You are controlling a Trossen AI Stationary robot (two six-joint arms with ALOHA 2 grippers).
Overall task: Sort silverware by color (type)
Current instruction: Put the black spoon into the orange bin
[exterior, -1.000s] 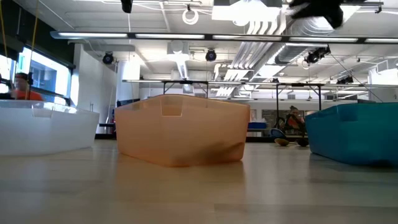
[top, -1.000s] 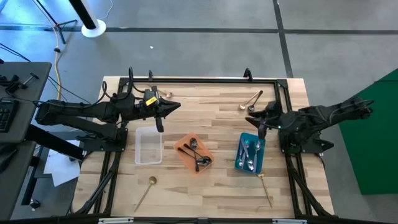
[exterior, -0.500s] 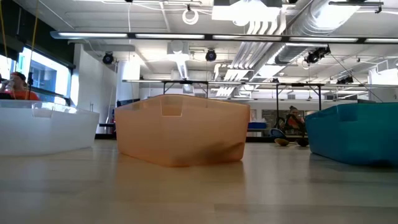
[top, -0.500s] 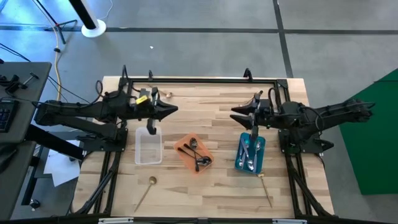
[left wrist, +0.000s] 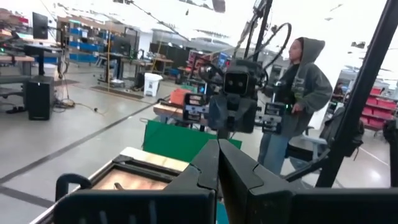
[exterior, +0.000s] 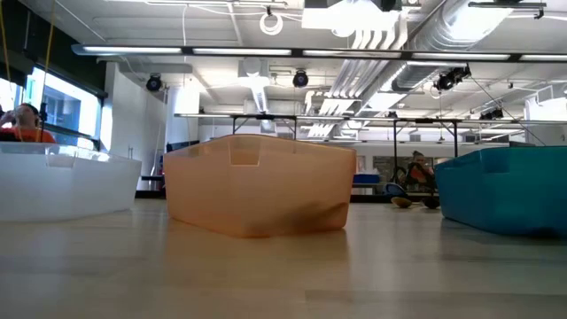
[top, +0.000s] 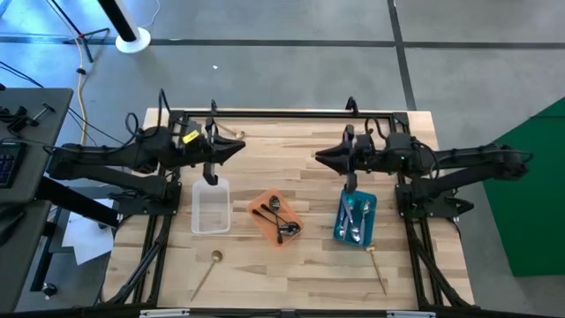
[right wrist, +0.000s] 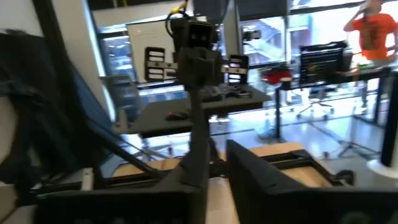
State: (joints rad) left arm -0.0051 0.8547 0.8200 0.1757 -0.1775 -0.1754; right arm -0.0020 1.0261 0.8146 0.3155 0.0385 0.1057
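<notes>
The left jaws point(top: 240, 148) are pressed together with nothing between them; in the left wrist view the two dark fingers point(left wrist: 208, 165) meet along one line. The right jaws point(top: 318, 157) stand slightly apart: the right wrist view shows a narrow gap between the fingers point(right wrist: 249, 163), with nothing in it. Both arms are raised over the back half of the bench point(top: 282, 150) and point at each other, well apart.

Three trays lie in a row across the middle of the bench. The clear tray point(top: 211, 206) is on the left, just in front of the left jaws. The orange tray point(top: 261, 210) sits in the middle, turned at an angle, and holds the dark spoons point(top: 281, 223). The blue tray point(top: 343, 228) is on the right, in front of the right jaws, and holds the silver spoons point(top: 355, 216). One gold spoon point(top: 206, 269) lies on the bare wood near the front edge, in front of the clear tray. Another gold spoon point(top: 377, 265) lies just in front of the blue tray's right corner.

Beyond the bench, a person in a grey hooded top point(left wrist: 301, 93) stands behind the right arm.
</notes>
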